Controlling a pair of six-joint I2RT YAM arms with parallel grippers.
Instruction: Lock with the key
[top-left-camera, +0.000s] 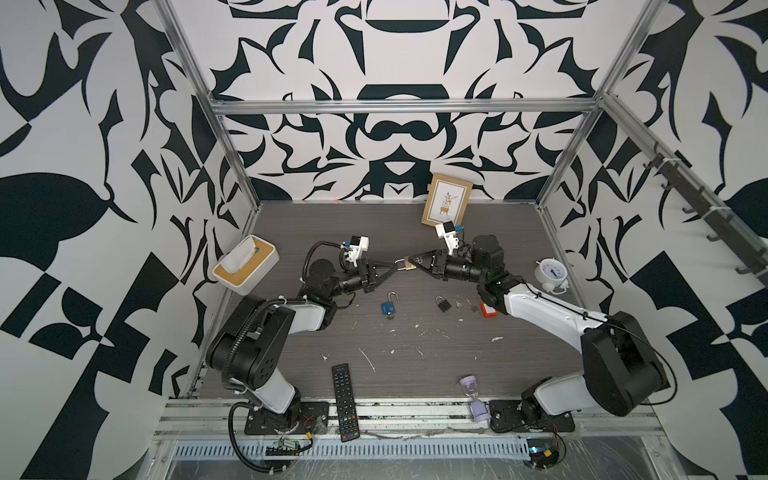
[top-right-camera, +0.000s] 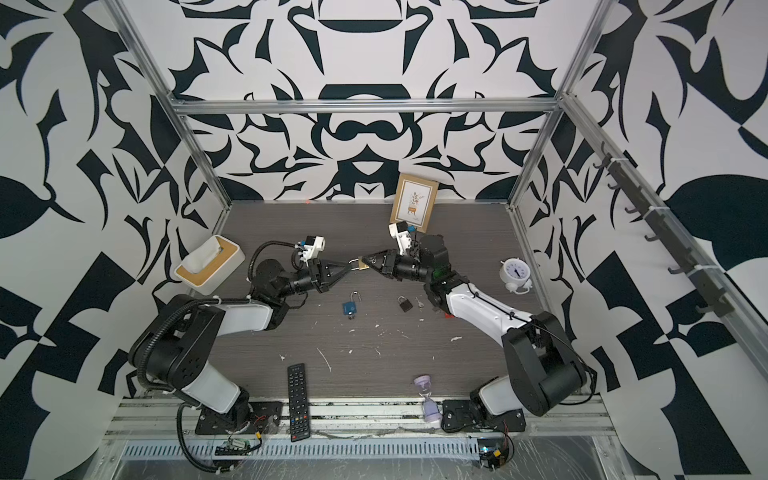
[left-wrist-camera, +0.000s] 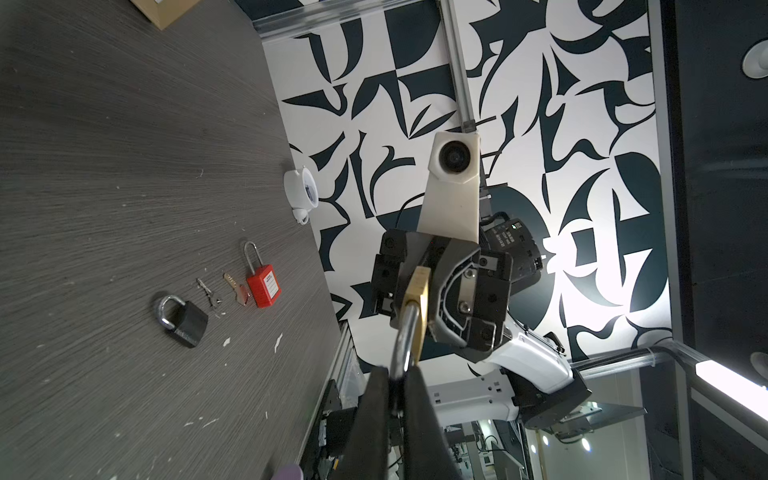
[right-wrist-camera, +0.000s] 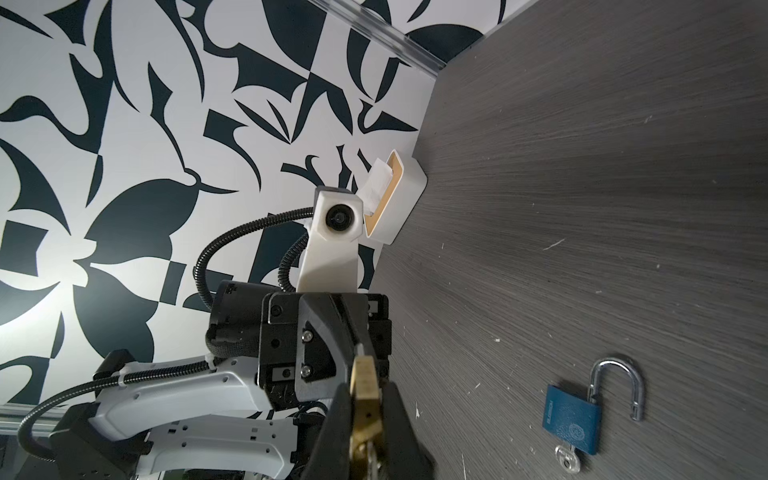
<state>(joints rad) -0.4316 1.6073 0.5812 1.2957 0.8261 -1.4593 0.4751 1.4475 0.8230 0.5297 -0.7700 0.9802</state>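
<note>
A brass padlock (top-left-camera: 409, 264) (top-right-camera: 363, 265) hangs in the air between my two grippers, above the middle of the table. My left gripper (top-left-camera: 397, 266) (left-wrist-camera: 397, 374) is shut on its silver shackle (left-wrist-camera: 405, 332). My right gripper (top-left-camera: 412, 262) (right-wrist-camera: 366, 399) is shut on the brass body (right-wrist-camera: 365, 386). In the right wrist view a silver key (right-wrist-camera: 368, 456) shows at the body's end, between the fingers. The shackle's far leg is hidden, so I cannot tell whether it is seated in the body.
On the table below lie an open blue padlock (top-left-camera: 387, 307) (right-wrist-camera: 573, 419) with a key in it, a black padlock (top-left-camera: 443, 304), loose keys (left-wrist-camera: 239, 291) and a red padlock (left-wrist-camera: 262, 284). A tissue box (top-left-camera: 245, 266), clock (top-left-camera: 550, 274), picture frame (top-left-camera: 446, 199), remote (top-left-camera: 345, 401) and hourglass (top-left-camera: 478, 399) ring the table.
</note>
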